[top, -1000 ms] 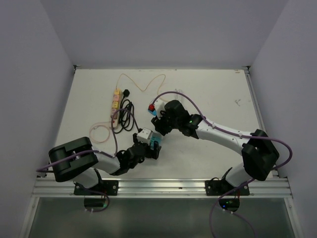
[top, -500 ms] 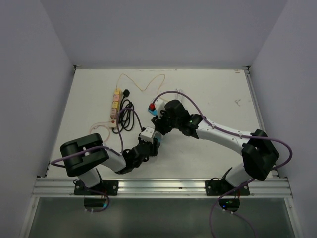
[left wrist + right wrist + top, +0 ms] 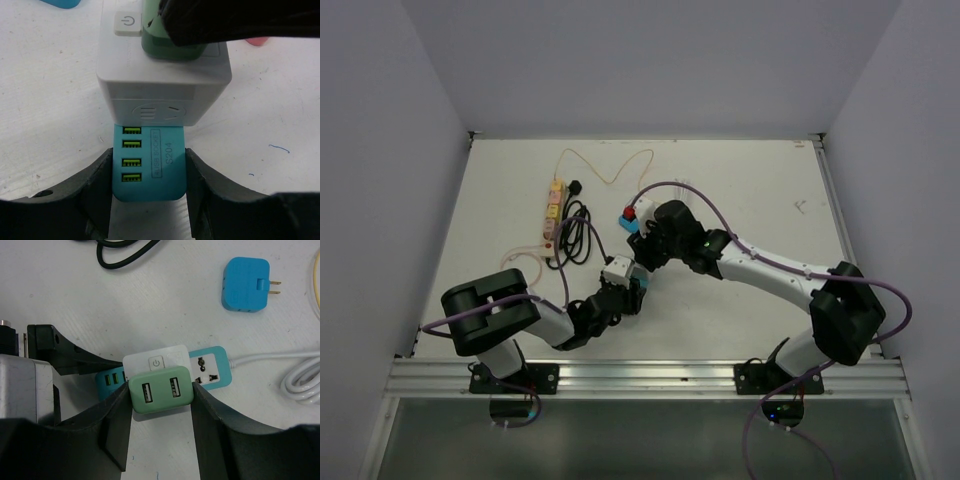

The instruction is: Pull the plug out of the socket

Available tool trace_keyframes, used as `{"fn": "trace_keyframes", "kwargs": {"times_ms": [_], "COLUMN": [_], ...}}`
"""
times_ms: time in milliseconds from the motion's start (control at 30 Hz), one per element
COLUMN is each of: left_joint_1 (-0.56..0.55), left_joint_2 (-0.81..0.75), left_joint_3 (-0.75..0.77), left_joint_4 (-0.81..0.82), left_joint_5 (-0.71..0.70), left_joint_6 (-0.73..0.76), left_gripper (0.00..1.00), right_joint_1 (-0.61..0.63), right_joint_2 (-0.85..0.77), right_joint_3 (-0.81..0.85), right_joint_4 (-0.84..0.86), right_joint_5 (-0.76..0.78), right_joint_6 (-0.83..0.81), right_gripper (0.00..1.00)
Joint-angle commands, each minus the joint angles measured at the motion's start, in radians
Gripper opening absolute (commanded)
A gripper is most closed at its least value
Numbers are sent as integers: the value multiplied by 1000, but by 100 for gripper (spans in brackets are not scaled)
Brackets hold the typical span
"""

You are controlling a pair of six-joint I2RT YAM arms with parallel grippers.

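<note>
Firmly, right end effector (image 3: pixel 161 412) clamps green plug (image 3: pixel 161 389); left end effector (image 3: pixel 149 181) grips socket (image 3: pixel 150 145)

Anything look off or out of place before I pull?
Nothing stands out. The left gripper clamps the teal socket strip; the right gripper clamps the green plug seated in the white cube. A blue adapter lies loose nearby, apart from both.

The plug (image 3: pixel 161 390) sits atop the socket (image 3: pixel 212 369).
</note>
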Motion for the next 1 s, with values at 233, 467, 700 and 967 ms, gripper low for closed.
{"fn": "trace_keyframes", "kwargs": {"times_ms": [233,467,700,967], "left_joint_1": [-2,0,1,1], "left_joint_2": [83,114,132,135], "left_joint_3": [47,73,96,105], "left_joint_4": [-21,-39,-61,-81], "left_joint_5": [111,146,154,149], "left_joint_6": [-50,-48,-45,-45], "left_gripper": [0,0,0,0], "right_joint_1": [-60,-86,-86,-100], "right_joint_2": [-158,-217,-223,-145], "right_joint_3": [38,18,29,195], "right_joint_4": [167,237,237,-26], "right_joint_5": [-22,-52,-89,-92], "right_joint_6": [61,52,34,29], "right_gripper": [0,0,0,0]}}
